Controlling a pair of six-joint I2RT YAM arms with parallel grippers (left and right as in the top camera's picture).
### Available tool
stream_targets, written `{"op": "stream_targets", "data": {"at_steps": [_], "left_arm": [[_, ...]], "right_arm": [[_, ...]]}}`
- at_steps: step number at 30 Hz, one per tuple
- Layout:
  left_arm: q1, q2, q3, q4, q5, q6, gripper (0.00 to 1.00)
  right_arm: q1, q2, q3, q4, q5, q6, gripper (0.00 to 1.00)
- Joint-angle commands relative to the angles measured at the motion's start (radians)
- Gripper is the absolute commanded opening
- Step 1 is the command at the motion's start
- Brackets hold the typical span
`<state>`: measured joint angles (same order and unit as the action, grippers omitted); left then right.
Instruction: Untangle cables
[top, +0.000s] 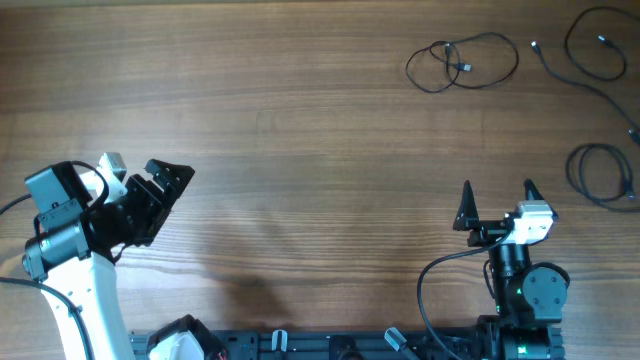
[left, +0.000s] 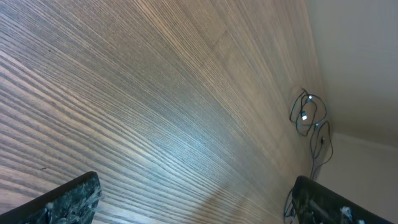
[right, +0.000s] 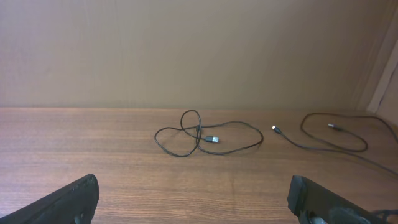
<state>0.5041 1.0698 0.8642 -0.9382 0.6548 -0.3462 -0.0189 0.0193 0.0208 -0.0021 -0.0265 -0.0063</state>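
Cables (right: 212, 139) partly cut off at right edge, left pincer (left: 196, 186) wide open, empty, right pincer (top: 497, 190) likewise

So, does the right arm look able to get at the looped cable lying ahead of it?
Probably yes. The right gripper is open and faces the looped cable, with only bare table between them. Whether the arm stretches that far is uncertain.

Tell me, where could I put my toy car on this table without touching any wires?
The middle and far-left of the table are bare wood, from the left claw across to the right claw. The far-right corner is crowded: the cables lie there and down the right edge.
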Motion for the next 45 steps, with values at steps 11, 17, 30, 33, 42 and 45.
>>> {"op": "stream_targets", "data": {"at_steps": [11, 17, 30, 33, 42, 45], "left_arm": [[0.004, 0.004, 0.005, 0.002, -0.002, -0.005, 1.0], [0.004, 0.008, 0.005, 0.002, -0.002, -0.005, 1.0], [0.004, -0.007, 0.003, 0.002, -0.003, -0.005, 1.0], [0.002, -0.059, 0.003, 0.002, -0.003, -0.005, 1.0], [0.0, -0.285, 0.003, 0.002, -0.006, -0.002, 1.0], [-0.043, -0.359, 0.003, -0.002, -0.026, -0.001, 1.0]], "right_arm": [[-0.009, -0.009, -0.016, 0.003, -0.016, -0.02, 1.0], [-0.009, -0.009, -0.016, 0.003, -0.016, -0.02, 1.0], [-0.009, -0.009, -0.016, 0.003, -0.016, -0.02, 1.0], [-0.009, -0.009, -0.016, 0.003, -0.016, -0.02, 1.0], [-0.009, -0.009, -0.016, 0.003, -0.016, -0.02, 1.0], [-0.009, -0.009, -0.016, 0.003, -0.016, -0.02, 1.0]]}}
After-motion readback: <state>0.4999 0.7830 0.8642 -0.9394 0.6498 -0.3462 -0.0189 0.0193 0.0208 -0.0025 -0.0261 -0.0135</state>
